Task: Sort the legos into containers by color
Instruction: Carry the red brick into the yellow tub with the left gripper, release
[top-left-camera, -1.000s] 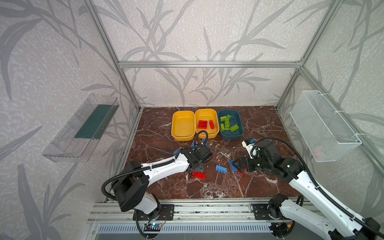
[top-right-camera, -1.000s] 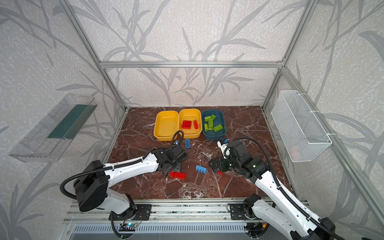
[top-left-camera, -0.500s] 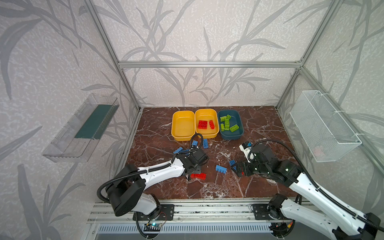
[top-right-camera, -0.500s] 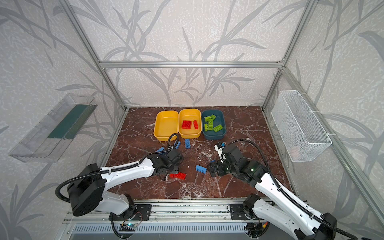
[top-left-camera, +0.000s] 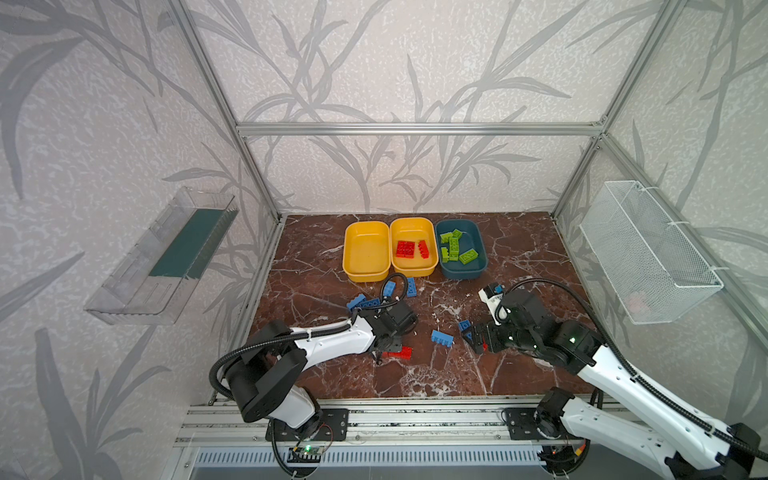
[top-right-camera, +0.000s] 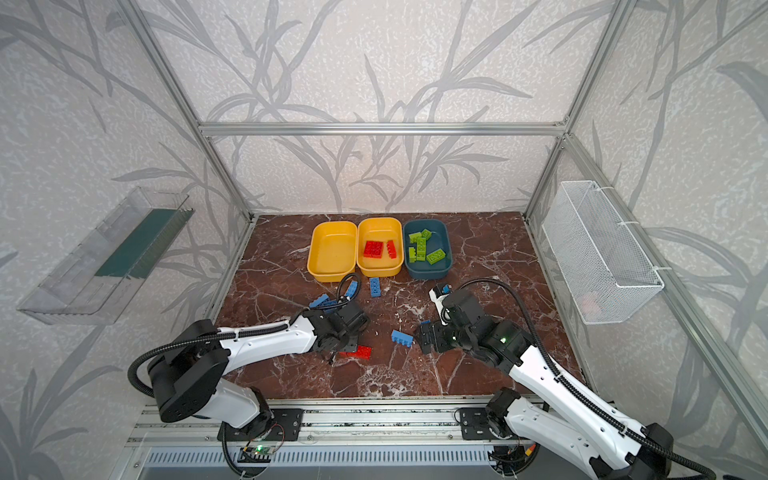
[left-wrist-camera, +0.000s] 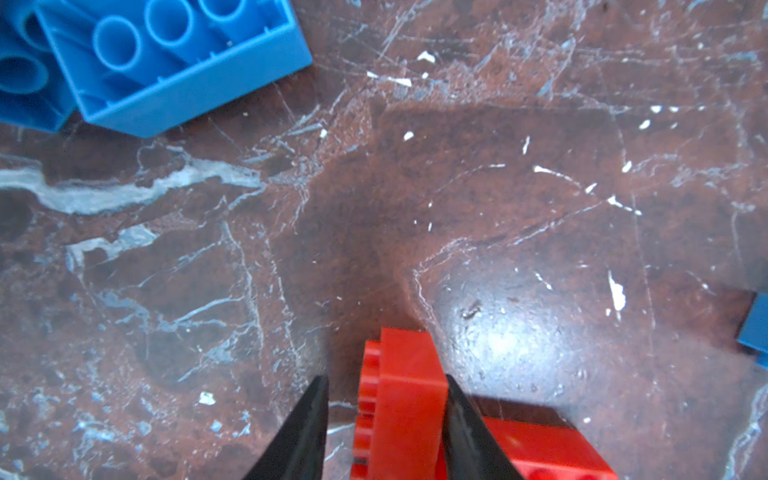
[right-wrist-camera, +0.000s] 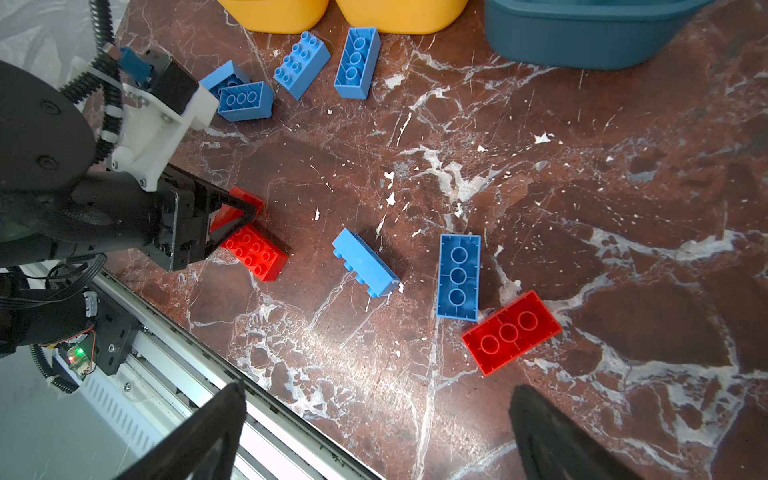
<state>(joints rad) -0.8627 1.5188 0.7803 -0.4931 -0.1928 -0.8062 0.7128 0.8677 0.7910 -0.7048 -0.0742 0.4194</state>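
Note:
My left gripper is low over the table with its jaws around a red lego standing on its side. One finger touches it and a small gap shows at the other. A second red lego lies against it. My right gripper hangs wide open and empty, near an upturned red lego and two blue ones. At the back stand an empty yellow container, a yellow one holding red legos and a teal one holding green legos.
Several blue legos lie loose in front of the yellow containers, and another lies between the arms. A clear tray hangs on the left wall and a wire basket on the right. The aluminium rail borders the front.
My left gripper has come down a little toward the front and narrowed its jaws around the standing red lego. The right arm has hardly moved and stays open.

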